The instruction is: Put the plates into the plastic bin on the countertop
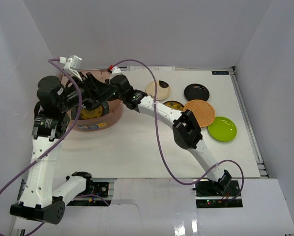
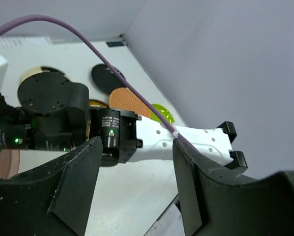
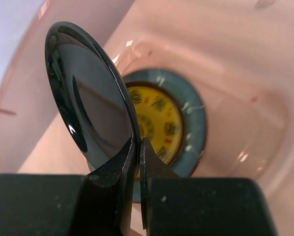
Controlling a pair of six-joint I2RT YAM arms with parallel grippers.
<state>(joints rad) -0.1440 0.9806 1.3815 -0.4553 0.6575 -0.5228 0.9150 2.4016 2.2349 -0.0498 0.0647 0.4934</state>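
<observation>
My right gripper (image 3: 138, 147) pinches a black plate (image 3: 93, 98) by its rim above the plastic bin (image 3: 235, 59), far-left corner. One plate shows inside. Left gripper (image 2: 137, 147) spread, empty. Five plates (image 1: 199, 112) outstanding, far-right corner.

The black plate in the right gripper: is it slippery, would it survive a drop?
Probably slippery: the black plate is glossy and the right gripper pinches only its rim, so it may pivot. Dropped edge-on onto the yellow plate below, it might chip.
</observation>
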